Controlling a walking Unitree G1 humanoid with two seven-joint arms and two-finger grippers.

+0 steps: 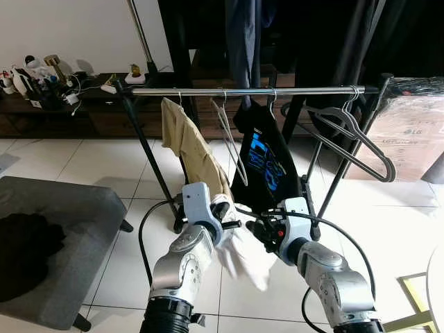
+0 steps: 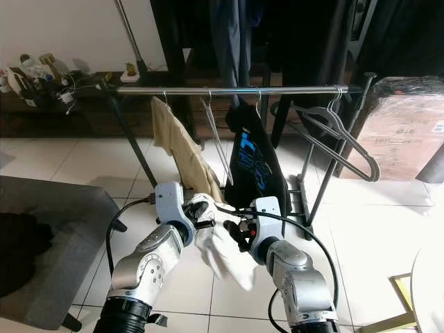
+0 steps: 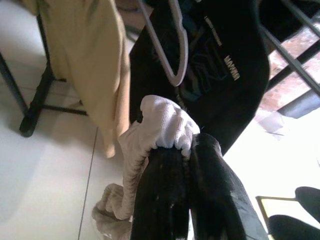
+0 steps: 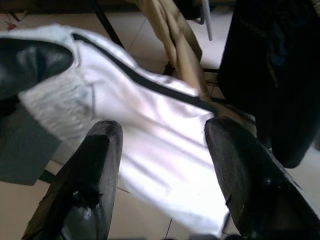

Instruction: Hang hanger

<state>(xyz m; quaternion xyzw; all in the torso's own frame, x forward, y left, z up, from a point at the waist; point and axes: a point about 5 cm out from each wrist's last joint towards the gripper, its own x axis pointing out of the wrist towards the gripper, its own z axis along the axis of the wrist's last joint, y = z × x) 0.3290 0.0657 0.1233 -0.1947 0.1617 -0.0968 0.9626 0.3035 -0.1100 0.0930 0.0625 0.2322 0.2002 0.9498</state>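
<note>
Nearest to the robot, the left gripper [image 1: 223, 216] has its jaws squeezed shut on a bunched edge of a white garment [image 1: 244, 253]. The cloth hangs down from that pinch toward the floor [image 1: 395, 229]. The right gripper [image 1: 262, 229] is just beside it, on the other side of the same cloth. Its jaws are wide open and hold nothing, and the cloth lies between and just past them.

The left arm is the one that already has the cloth, so the right one is free to help. A thin dark line runs slanted across the white cloth in the right wrist view. It may be a hanger [image 4: 145, 82] inside the garment, but I cannot tell for sure.

Farther off and higher up is the clothes rail [image 1: 257, 90]. It runs side to side, from the robot's left to its right. So the cloth must go up and forward from the jaws to reach it. On the rail, from the left end, hang a tan garment [image 1: 194, 149], an empty white hanger [image 1: 229, 135], a black T-shirt [image 1: 267, 163] with blue print, and near the right end some empty grey hangers [image 1: 354, 135]. The gap between the shirt and the grey hangers looks like a good free spot.

The left wrist view shows the tight pinch up close. The right wrist view shows the open jaws and the dark line. The eye views show the rail above both.
</note>
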